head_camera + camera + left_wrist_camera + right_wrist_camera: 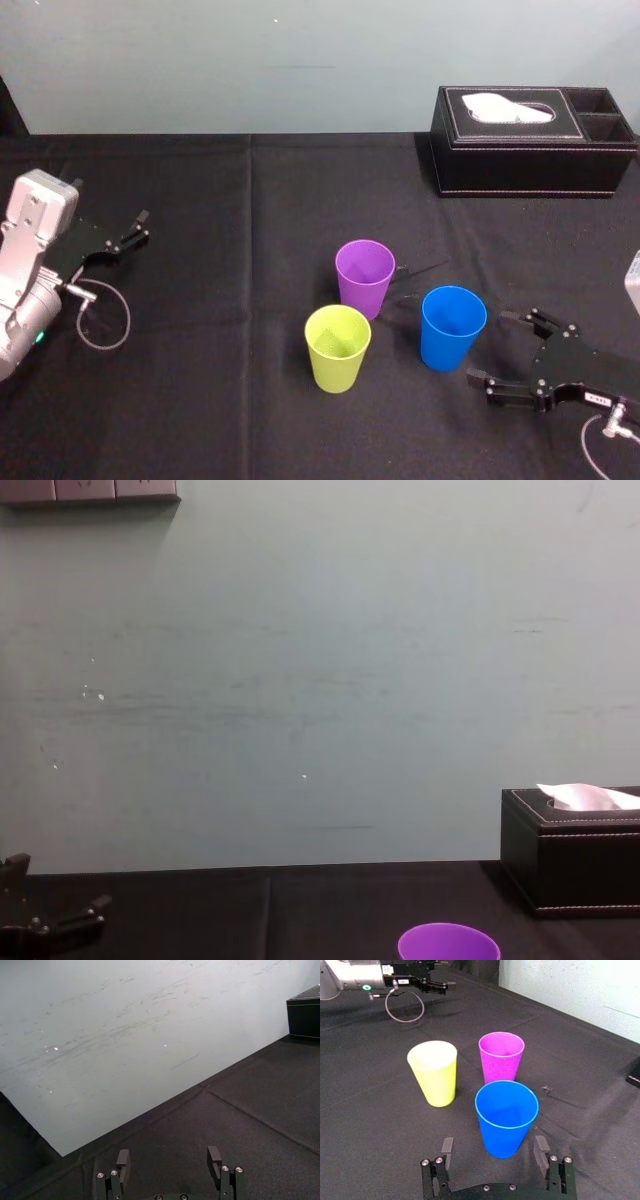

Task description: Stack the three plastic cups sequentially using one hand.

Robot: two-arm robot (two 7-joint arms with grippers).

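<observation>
Holds right pincer [490, 348] spread just beside blue cup [452, 330], likely lining up first grab. Leaves purple cup [365, 275] and yellow-green cup [337, 350] upright on tabletop [200, 400]. Parks left pincer [140, 228] released, well apart.

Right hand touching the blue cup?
Apart. Right wrist view: black cloth shows between the blue cup and each finger of the open right hand.

Black-clothed table [200, 400]: purple cup [365, 277], blue cup [452, 328], yellow-green cup [337, 348], tissue box [530, 160].
</observation>
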